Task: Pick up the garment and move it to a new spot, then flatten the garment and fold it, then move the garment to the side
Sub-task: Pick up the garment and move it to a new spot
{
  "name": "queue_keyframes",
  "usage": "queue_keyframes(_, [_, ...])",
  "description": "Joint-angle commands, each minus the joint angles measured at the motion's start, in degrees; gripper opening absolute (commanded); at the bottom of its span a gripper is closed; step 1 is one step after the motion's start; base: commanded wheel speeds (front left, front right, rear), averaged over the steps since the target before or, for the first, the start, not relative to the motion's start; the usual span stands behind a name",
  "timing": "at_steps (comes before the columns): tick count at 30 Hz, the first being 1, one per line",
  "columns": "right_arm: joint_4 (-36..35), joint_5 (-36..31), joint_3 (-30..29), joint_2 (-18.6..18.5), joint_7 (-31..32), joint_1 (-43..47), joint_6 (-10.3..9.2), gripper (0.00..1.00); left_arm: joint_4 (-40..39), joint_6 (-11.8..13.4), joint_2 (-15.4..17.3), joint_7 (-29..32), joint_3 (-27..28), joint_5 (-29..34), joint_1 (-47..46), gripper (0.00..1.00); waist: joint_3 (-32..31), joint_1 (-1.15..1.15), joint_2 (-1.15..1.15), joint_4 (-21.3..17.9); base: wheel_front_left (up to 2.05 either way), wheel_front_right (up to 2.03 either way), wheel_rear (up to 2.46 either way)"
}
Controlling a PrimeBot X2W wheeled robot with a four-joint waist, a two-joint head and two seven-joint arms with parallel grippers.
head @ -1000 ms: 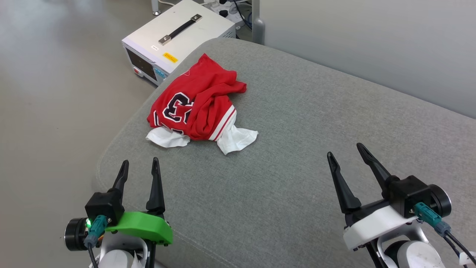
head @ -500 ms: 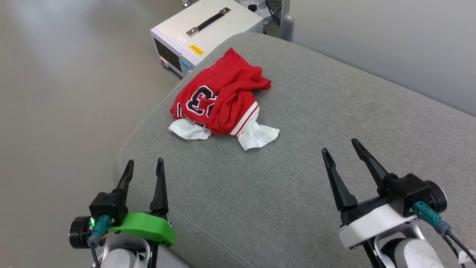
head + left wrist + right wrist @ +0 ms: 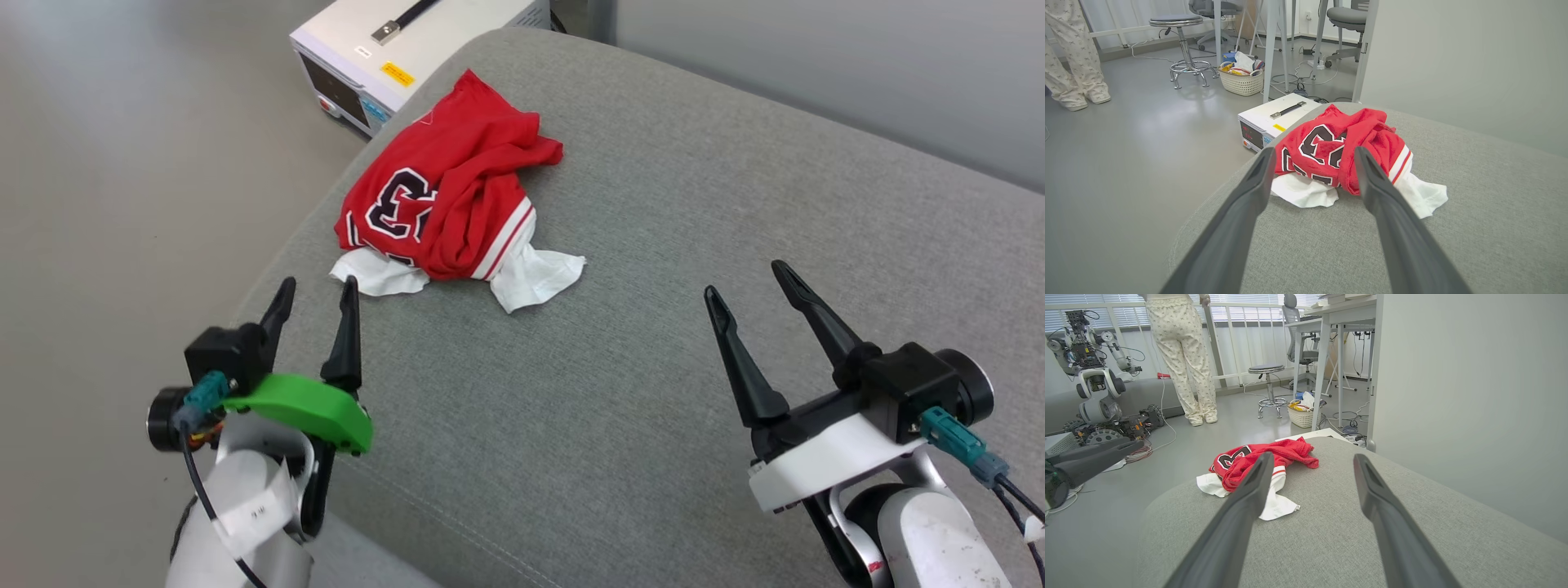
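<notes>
Lying crumpled, the garment [image 3: 457, 188] hides most of its lettering — left claw [image 3: 318, 282] and right claw [image 3: 742, 277] gape apart, empty

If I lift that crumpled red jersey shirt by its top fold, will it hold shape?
Probably not: the crumpled red jersey shirt lies in soft bunched folds, so it should sag and unfurl. The ends of white cloth under it stick out loose and would likely dangle.
</notes>
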Motion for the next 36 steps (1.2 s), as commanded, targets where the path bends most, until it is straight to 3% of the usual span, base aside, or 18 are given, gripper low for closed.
queue_keyframes(1, [-0.54,0.36,0.06,-0.49,0.35,-1.21,-0.04,1.0,1.08,-0.39,0.87,1.09,-0.12,-1.11,-2.86,1.0,3.52,-0.01,0.0,-3.51,0.0,0.0,0.0])
queue_keyframes(11, [-2.12,0.45,-0.09,-1.46,1.89,-4.79,-0.04,1.0,10.98,-1.1,8.22,15.09,-4.06,-11.8,-19.6,1.0,11.4,-0.01,0.0,-10.29,0.0,0.0,0.0])
queue_keyframes(16, [-2.53,0.57,0.82,-1.64,2.03,-6.62,-0.04,1.0,16.85,-1.12,14.33,25.01,-8.6,-19.3,-25.86,1.0,14.45,-0.01,0.0,-13.77,0.0,0.0,0.0])
queue_keyframes(22, [-2.45,1.06,2.52,-1.95,2.19,-8.37,-0.04,1.0,21.9,-1.12,20.15,31.72,-14.15,-26.91,-31.24,1.0,17.86,-0.01,0.0,-16.47,0.0,0.0,0.0])
queue_keyframes(29, [-2.3,2.07,4.16,-2.35,2.5,-9.45,-0.04,1.0,28.7,-1.13,21.15,37.67,-19.57,-31.86,-35.53,1.0,20.51,-0.01,0.0,-17.35,0.0,0.0,0.0])
queue_keyframes(36, [-1.8,2.73,5.36,-2.66,2.16,-10.29,-0.04,1.0,36.95,-1.13,19.92,44.62,-22.66,-34.64,-36.56,1.0,20.29,-0.01,0.0,-17.9,0.0,0.0,0.0])
